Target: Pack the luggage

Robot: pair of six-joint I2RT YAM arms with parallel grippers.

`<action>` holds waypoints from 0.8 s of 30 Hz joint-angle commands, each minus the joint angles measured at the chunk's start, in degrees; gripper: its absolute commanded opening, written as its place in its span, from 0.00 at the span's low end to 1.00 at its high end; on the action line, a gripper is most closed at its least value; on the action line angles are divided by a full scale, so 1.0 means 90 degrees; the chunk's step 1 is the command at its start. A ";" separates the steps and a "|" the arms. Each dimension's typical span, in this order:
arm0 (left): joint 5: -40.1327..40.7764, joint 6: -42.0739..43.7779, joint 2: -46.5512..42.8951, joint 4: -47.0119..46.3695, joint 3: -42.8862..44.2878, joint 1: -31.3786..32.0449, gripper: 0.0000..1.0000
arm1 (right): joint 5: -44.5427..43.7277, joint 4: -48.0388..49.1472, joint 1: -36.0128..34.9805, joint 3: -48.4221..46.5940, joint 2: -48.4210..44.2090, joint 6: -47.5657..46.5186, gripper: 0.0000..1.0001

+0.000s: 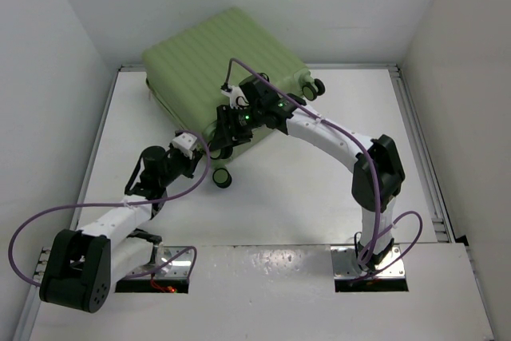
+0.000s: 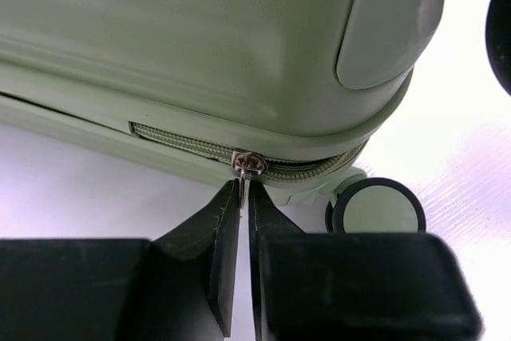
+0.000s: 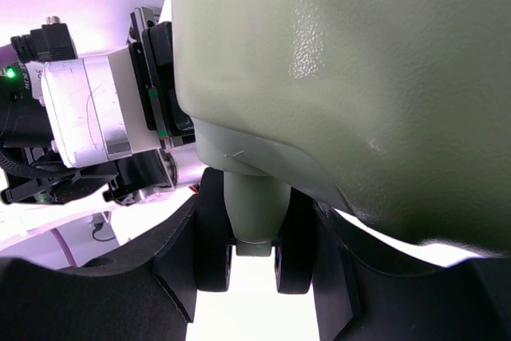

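Top external: left arm [image 1: 128, 213] extended, left tool [image 2: 244, 197] at luggage [image 1: 223, 53] zipper [image 2: 184, 146]

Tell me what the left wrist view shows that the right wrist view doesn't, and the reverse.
Left wrist only: the grey zipper track, its silver metal zipper pull pinched in the left claw, and one black-rimmed green wheel seen face-on. Right wrist only: the right claw clamped across a pale-green caster part, with the left arm's white-and-silver wrist behind. Both: the smooth shell of the large pale-green hard-shell suitcase.
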State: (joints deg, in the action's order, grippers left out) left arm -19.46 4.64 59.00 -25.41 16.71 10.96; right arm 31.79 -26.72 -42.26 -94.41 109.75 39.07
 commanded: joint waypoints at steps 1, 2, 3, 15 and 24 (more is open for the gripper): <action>-0.0494 0.0031 -0.0179 -0.0712 0.0204 0.0198 0.16 | 0.0159 0.0899 0.0135 -0.0018 0.0149 0.0415 0.20; -0.0494 0.0031 -0.0179 -0.0712 0.0204 0.0198 0.16 | 0.0169 0.0908 0.0145 -0.0008 0.0149 0.0424 0.20; -0.0494 0.0098 -0.0121 -0.0712 0.0204 0.0198 0.16 | 0.0169 0.0908 0.0125 -0.0008 0.0158 0.0415 0.20; -0.0621 0.0275 -0.0003 -0.0966 0.0263 0.0198 0.05 | 0.0169 0.0918 0.0135 0.0021 0.0159 0.0405 0.20; -0.0727 0.0217 -0.0168 -0.0907 0.0389 0.0198 0.00 | 0.0188 0.0908 0.0116 -0.0008 0.0178 0.0454 0.19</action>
State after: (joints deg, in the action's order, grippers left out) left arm -20.60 7.16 59.37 -25.89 16.71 10.98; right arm 31.86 -26.61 -42.26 -94.30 109.73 39.05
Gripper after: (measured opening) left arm 0.010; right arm 0.489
